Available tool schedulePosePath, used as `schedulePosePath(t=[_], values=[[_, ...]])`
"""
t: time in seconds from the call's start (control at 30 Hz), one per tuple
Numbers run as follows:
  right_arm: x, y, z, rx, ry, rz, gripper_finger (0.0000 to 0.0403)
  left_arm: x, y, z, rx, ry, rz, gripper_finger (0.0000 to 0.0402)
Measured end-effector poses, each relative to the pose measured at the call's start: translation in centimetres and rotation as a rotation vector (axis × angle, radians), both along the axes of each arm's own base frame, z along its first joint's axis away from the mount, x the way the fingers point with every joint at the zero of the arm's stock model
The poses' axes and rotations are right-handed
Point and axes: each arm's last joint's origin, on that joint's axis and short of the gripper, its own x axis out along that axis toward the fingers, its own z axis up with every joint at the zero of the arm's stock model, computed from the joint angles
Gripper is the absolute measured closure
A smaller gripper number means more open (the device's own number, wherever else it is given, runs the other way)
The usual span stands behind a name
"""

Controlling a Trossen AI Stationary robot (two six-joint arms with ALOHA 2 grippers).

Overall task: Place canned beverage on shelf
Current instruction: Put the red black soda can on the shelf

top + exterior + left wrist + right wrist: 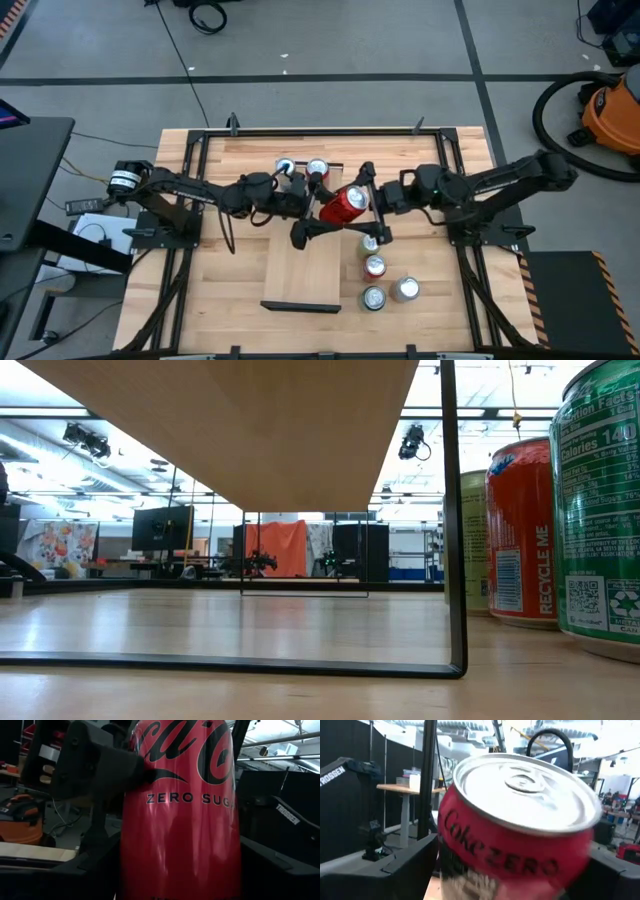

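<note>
**Red can held between both grippers above the shelf**

The red can [343, 204] is seen clasped from both sides: the left gripper [312, 208] is closed on its body, as the left wrist view shows the can [182, 815] filling the space between the dark fingers, and the right gripper [368, 207] is spread wide around it, its top end [525, 790] lying tilted between that arm's fingers. Which gripper bears the weight cannot be told. The can is held roughly upright, raised over the far end of the shelf [305, 265], not resting on it.

A hand-over or a joint carry is judged to be under way, with the placing itself not yet done. The next move would call for one gripper to let go, the can to be lowered onto the bare plank.

Beside the shelf, four more cans [378, 280] are standing on the table [230, 300]; two others [302, 168] are seen behind the grippers.
</note>
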Motion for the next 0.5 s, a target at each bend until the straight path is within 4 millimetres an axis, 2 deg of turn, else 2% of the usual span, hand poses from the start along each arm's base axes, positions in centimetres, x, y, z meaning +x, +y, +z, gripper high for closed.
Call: schedulePosePath(t=[0.2, 0.5], values=[[0.76, 0.2, -0.23, -0.002, -0.04, 0.029, 0.0027, -0.01, -0.29, 0.04, 0.021, -0.005, 0.001, 0.0087], [0.38, 0.34, 0.21, 0.004, -0.059, 0.037, 0.0028, -0.01, -0.32, 0.03, 0.064, -0.012, 0.009, 0.0087]])
